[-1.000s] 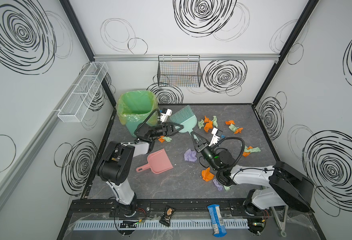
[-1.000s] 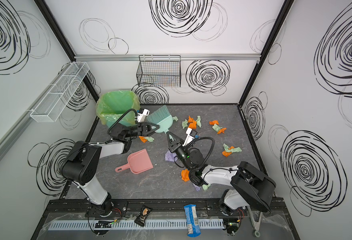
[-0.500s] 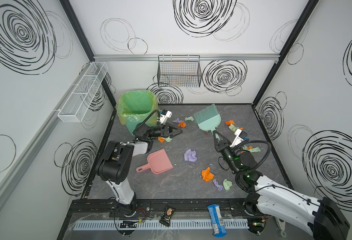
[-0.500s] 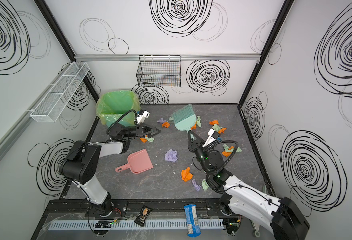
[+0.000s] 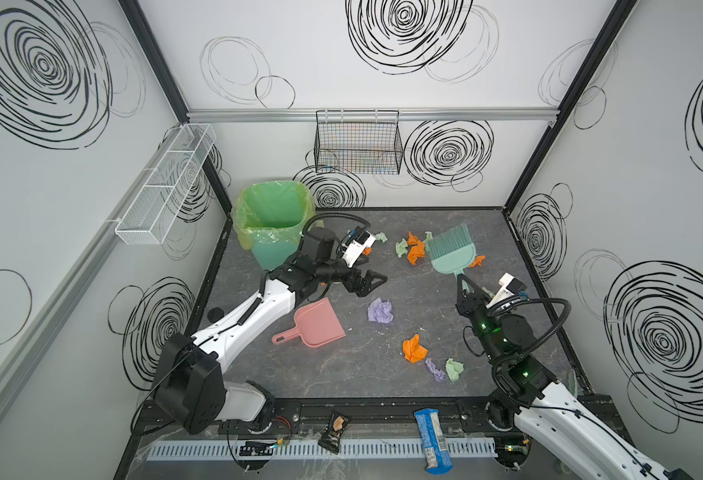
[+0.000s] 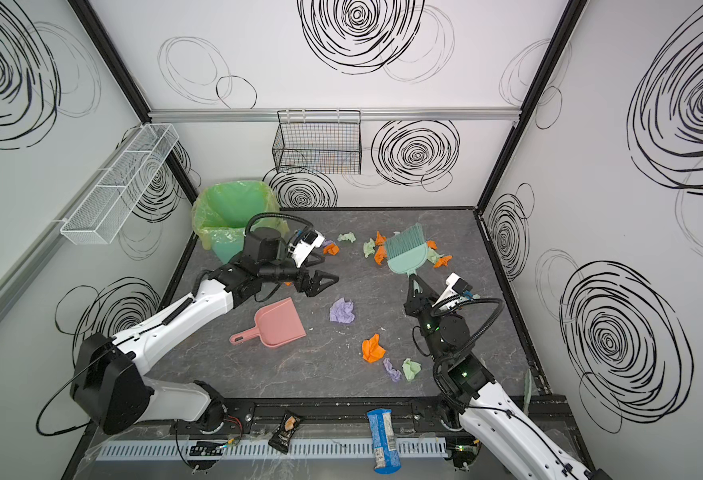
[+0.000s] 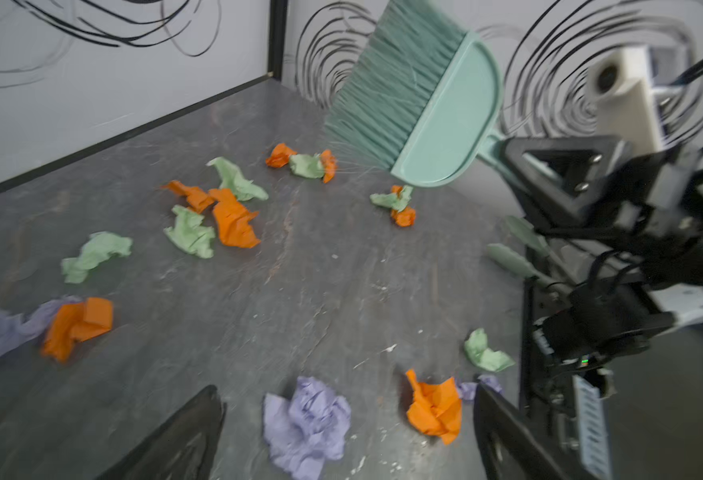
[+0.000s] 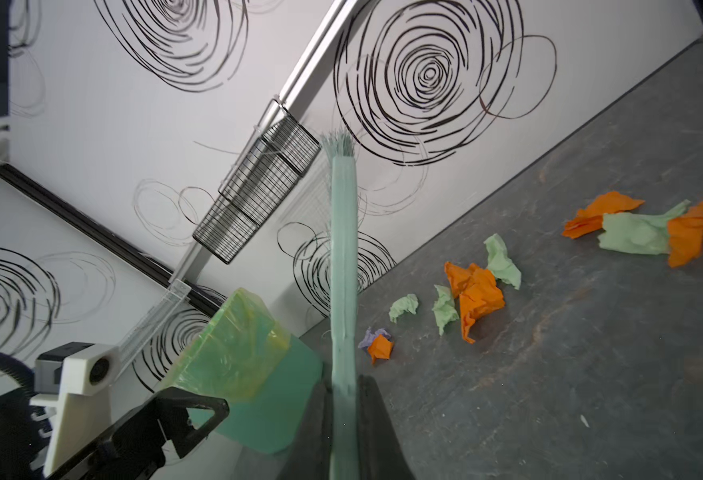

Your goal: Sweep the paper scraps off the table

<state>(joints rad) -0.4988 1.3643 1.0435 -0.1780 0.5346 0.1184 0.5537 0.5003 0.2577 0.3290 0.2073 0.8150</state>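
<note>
Paper scraps lie across the table (image 5: 341, 374): a lavender wad (image 5: 380, 311) (image 7: 306, 419), an orange one (image 5: 414, 348) and orange and green ones (image 5: 415, 251) (image 8: 474, 291) beside the brush bristles. My right gripper (image 5: 463, 282) (image 6: 414, 286) (image 8: 343, 386) is shut on the handle of the teal brush (image 5: 451, 249) (image 6: 407, 249) (image 7: 424, 104), at the back right. My left gripper (image 5: 368, 282) (image 6: 320, 282) (image 7: 346, 390) hangs open and empty, just behind the lavender wad and above the table.
A pink dustpan (image 5: 316, 324) lies on the table under my left forearm. A green-lined bin (image 5: 273, 220) stands in the back left corner. A wire basket (image 5: 358, 145) hangs on the back wall. Snack packets (image 5: 433, 440) lie on the front ledge.
My right gripper has swung from the table's middle to the right, carrying the brush away from my left gripper. The left jaws have opened wide and moved slightly forward.
</note>
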